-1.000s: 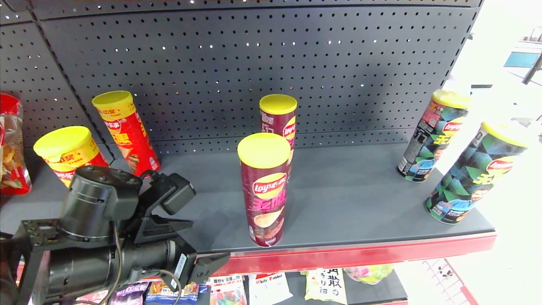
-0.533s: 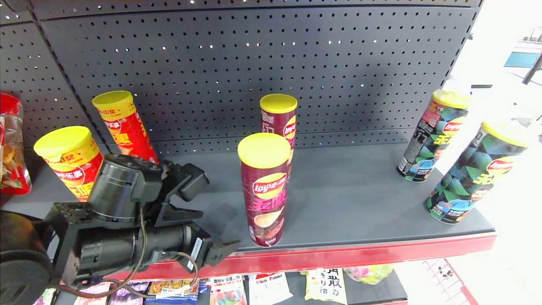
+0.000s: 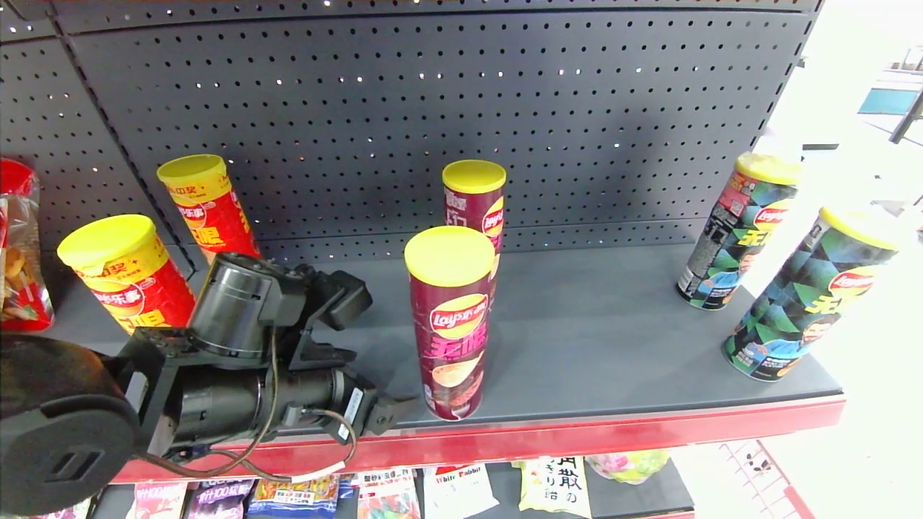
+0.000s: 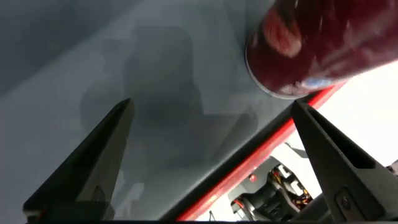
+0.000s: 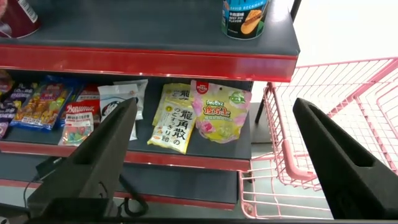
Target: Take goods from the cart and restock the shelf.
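left gripper (image 4: 212, 106): I see its jaws spread wide and released, above the grey shelf (image 3: 613, 339) close to the red lip (image 3: 613, 431). The base of the front maroon can (image 3: 448, 324) stands just past one finger.
left arm (image 3: 238, 360): I have it low at the shelf's front left, its tip just beside the foot of the front maroon can. I cannot tell whether they touch.
right gripper (image 5: 214, 102): its jaws are wide apart and released. It is held lower than the grey shelf, facing the lower shelf (image 5: 186, 158) and the cart (image 5: 329, 137).
front maroon can: it stands upright with a yellow lid, mid-shelf near the front edge.
rear maroon can (image 3: 474, 198): it stands upright directly behind the front one, near the pegboard (image 3: 433, 94).
red cans: I count two with yellow lids at the left end, one toward the back (image 3: 216, 216) and one nearer the front (image 3: 126, 270), apart from each other.
dark patterned cans: there are two at the right end, one toward the back (image 3: 735, 231) and one at the front right corner (image 3: 811, 295).
snack bag (image 3: 18, 245): it sits at the far left edge, beside the nearer red can.
packets (image 5: 180, 118): flat snack packs lie in a row on the lower shelf.
cart: pink wire, beside the unit's right end at lower-shelf level. I cannot see what it holds.
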Motion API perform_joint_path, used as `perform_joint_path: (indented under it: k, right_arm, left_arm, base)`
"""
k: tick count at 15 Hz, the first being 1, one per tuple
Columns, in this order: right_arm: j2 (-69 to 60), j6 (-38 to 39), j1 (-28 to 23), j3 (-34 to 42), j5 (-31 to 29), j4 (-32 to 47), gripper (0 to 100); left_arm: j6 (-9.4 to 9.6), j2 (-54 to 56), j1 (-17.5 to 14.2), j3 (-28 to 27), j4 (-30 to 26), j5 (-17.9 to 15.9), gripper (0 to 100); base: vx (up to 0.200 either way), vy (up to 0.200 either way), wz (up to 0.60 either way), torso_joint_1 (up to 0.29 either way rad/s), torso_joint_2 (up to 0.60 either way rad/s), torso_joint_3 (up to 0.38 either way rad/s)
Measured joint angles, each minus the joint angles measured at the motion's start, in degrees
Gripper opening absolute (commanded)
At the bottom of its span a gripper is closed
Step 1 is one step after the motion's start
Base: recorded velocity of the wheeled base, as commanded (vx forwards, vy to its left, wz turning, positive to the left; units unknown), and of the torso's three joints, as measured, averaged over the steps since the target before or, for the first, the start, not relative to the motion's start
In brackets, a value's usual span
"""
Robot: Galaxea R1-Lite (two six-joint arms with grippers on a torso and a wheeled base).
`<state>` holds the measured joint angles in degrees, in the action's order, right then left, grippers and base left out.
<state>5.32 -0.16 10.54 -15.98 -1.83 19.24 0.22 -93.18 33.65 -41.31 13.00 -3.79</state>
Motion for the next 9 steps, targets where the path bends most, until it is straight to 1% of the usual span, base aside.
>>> perform_joint_path:
  k: [9]
  right_arm:
    - [0.02, 0.0, -0.02, -0.24, -0.11, 0.0, 100]
  left_arm:
    - [0.11, -3.17, -0.38, -3.47, -0.02, 0.54, 100]
  base:
    - [0.0, 0.0, 0.0, 0.0, 0.0, 0.0]
